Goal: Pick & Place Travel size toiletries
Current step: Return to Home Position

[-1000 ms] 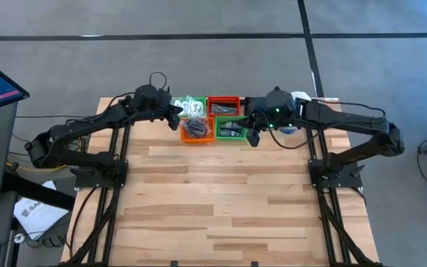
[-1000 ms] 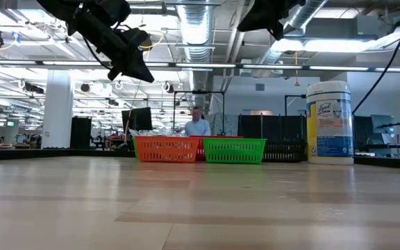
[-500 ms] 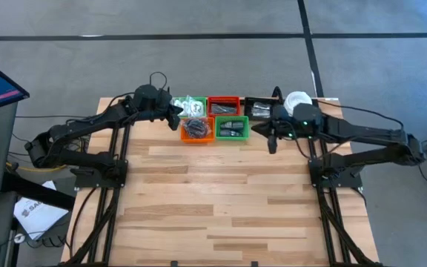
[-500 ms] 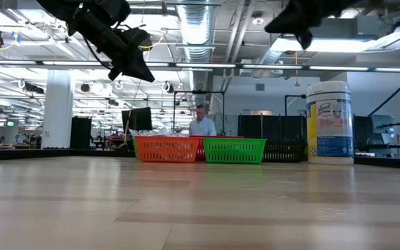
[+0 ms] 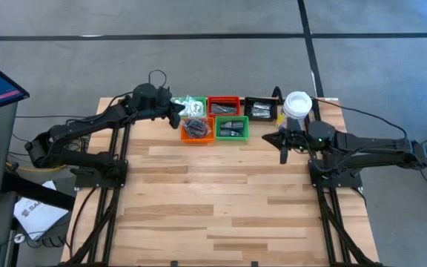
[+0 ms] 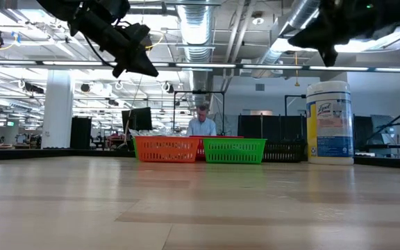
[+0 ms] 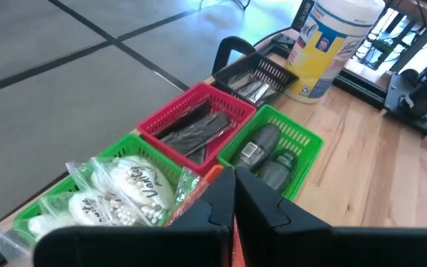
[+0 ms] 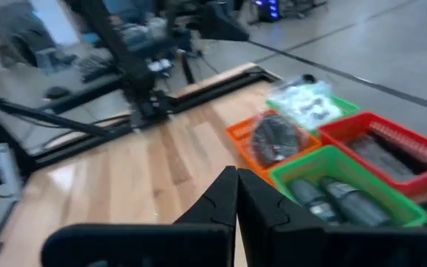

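Sitting in little bins at the back of the counter, the toiletries fill green, red, orange and black ones. Left jaws hang closed and empty by the bins' left end. Right jaws, closed and empty too, hang beside the white tub.

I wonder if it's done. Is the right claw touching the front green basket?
Apart. The high view shows bare table between the right claw and the front green basket.
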